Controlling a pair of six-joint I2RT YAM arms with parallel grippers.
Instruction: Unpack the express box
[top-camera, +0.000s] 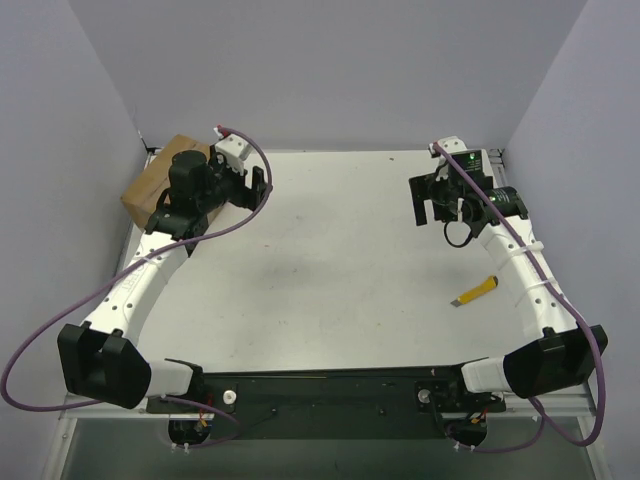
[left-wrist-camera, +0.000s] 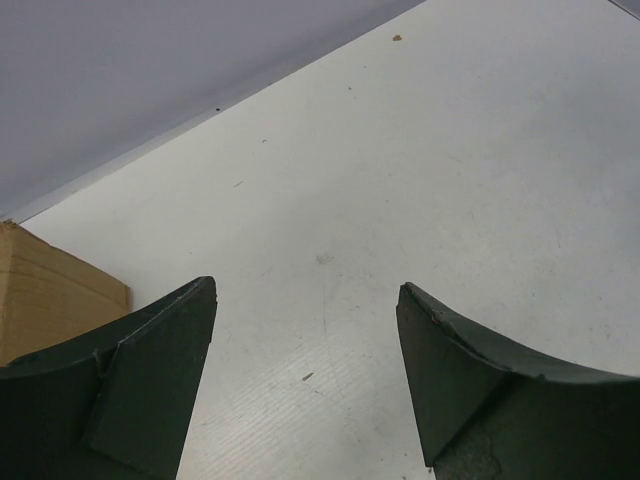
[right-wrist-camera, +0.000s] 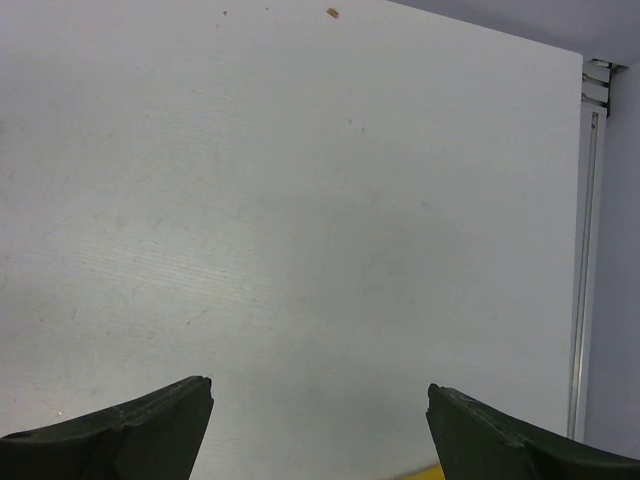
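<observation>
Box parked far-left, both pincers wide.
From above, the express box (top-camera: 158, 178) sits in the table's (top-camera: 330, 270) far-left corner, just behind the left gripper (top-camera: 258, 187); a yellow utility knife (top-camera: 477, 292) lies near the right arm. The left wrist view shows the jaws spread wide, probably ready to grasp, with the box at their left. The right gripper (right-wrist-camera: 320, 395) gapes equally over bare tabletop.

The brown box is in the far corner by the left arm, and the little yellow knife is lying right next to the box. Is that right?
Not quite. The express box does sit in the far corner by the left arm, but the yellow knife lies far from it, beside the right arm. The top external view shows this.
</observation>
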